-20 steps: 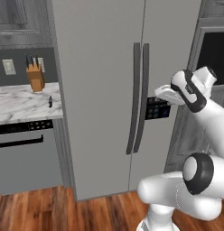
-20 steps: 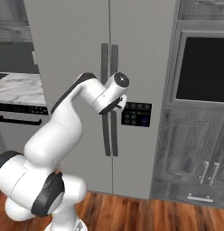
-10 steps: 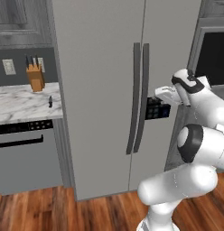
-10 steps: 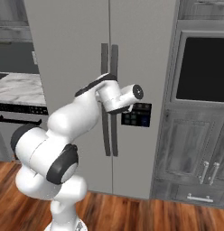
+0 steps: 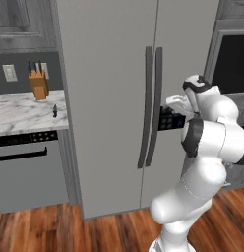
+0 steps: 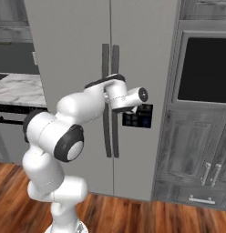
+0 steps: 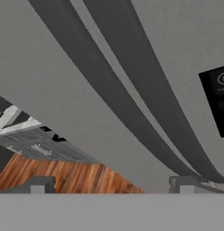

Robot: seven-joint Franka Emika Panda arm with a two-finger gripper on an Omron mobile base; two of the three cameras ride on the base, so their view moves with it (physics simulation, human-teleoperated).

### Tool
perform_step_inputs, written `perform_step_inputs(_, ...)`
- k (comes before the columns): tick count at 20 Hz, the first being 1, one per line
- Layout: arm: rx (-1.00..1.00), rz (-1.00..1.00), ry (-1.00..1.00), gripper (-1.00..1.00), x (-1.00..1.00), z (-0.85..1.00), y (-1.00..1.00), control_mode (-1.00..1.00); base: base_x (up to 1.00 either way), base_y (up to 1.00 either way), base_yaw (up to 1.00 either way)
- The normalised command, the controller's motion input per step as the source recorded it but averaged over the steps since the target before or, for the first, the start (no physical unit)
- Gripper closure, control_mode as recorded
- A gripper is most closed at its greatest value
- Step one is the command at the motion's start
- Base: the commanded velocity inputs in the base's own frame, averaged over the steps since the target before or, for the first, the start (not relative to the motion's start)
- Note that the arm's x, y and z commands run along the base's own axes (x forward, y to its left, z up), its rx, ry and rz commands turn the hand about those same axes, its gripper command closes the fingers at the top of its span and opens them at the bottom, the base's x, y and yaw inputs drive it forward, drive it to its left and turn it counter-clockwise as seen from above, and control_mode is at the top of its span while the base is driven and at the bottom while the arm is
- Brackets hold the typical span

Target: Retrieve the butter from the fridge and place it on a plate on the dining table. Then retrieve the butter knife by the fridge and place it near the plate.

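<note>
The pincer point(image 7: 111, 185) is standing released, its two small dark fingertips point(image 7: 38, 184) spread wide and gripping nothing, facing the closed fridge point(image 5: 109, 74). The fridge is presenting flat matte grey doors with two long, dark, curved handles point(image 7: 132, 99). The slim dark butter knife point(image 5: 54, 110) is resting on the veined marble desk point(image 5: 20, 115) beside the fridge.

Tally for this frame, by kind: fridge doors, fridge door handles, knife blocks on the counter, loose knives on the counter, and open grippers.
Fridge doors: 2, both closed
Fridge door handles: 2
Knife block: 1
Loose butter knife on the counter: 1
Open gripper: 1
Total: 7
</note>
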Motion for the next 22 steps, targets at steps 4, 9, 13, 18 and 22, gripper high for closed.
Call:
perform_step_inputs(4, 0.00, 0.00, -0.04, -1.00, 0.32, -0.38, 0.01, -1.00, 0.00, 0.00, 0.00)
perform_step_inputs(9, 0.00, 0.00, -0.01, -1.00, 0.35, -0.17, 0.01, -1.00, 0.00, 0.00, 0.00)
perform_step_inputs(13, 0.00, 0.00, 0.00, -1.00, 0.37, -0.05, 0.01, -1.00, 0.00, 0.00, 0.00)
perform_step_inputs(18, 0.00, 0.00, 0.00, -1.00, 0.32, -0.15, 0.01, -1.00, 0.00, 0.00, 0.00)
perform_step_inputs(22, 0.00, 0.00, -0.02, -1.00, 0.42, -0.29, 0.16, -1.00, 0.00, 0.00, 0.00)
